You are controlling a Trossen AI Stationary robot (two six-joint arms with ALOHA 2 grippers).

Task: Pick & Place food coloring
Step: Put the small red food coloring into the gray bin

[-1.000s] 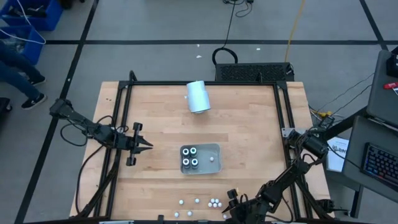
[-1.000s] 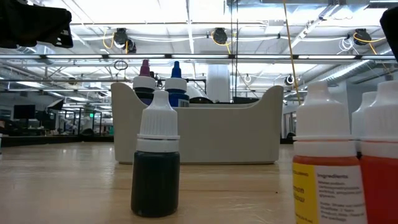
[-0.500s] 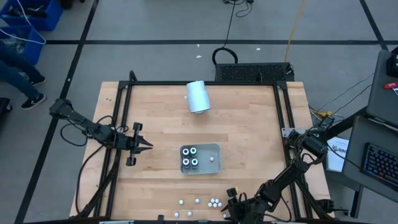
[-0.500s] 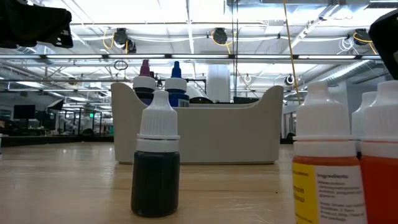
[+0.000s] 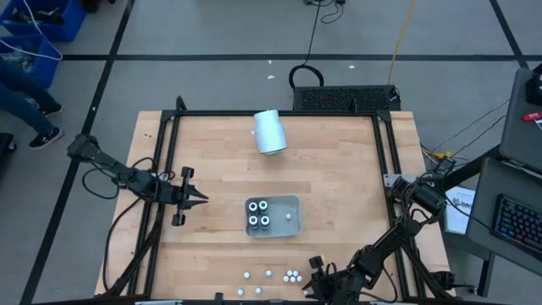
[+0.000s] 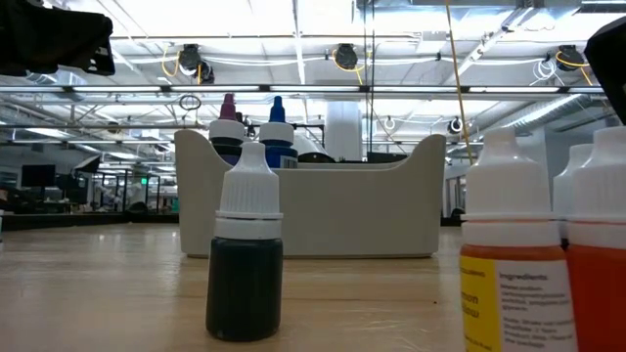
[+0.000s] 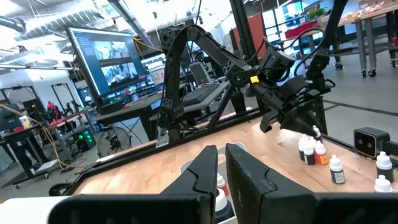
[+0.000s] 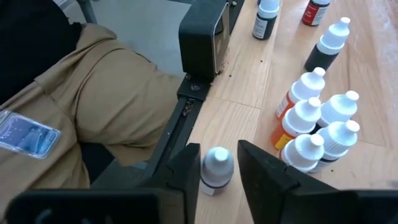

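The food coloring bottles show in two groups. Four dark ones and a white one stand in the grey tray [image 5: 290, 203]. Loose white-capped ones [image 5: 292, 275] stand by the table's near edge, close in the low view [image 6: 245, 264] [image 6: 514, 254]. My right gripper [image 5: 313, 275] [image 8: 219, 149] is low at the near edge and open, one finger on each side of a white-capped dark bottle [image 8: 217, 171] standing on the wood. A cluster of capped bottles [image 8: 317, 130] stands just beside it. My left gripper [image 5: 199, 196] [image 7: 221, 162] waits, slightly open, above the table's left part. My right gripper has a finger [image 8: 189, 174] close against one side of the bottle's cap, and I cannot tell whether it touches. A gap shows between the bottle and the other finger [image 8: 261, 171]. The fingers come in slanting from above.
A pale-blue cylinder [image 5: 269, 131] lies on its side near the far edge. A black camera box [image 8: 202, 28] sits on the near edge frame. A person in tan clothing [image 8: 93, 93] is close beyond the near edge. Black frame rails run along the table's sides.
My right gripper has shifted a little by the loose bottles at the near edge; its dark body has come further into the low view's upper right corner. The bottles and the tray have stayed where they were.
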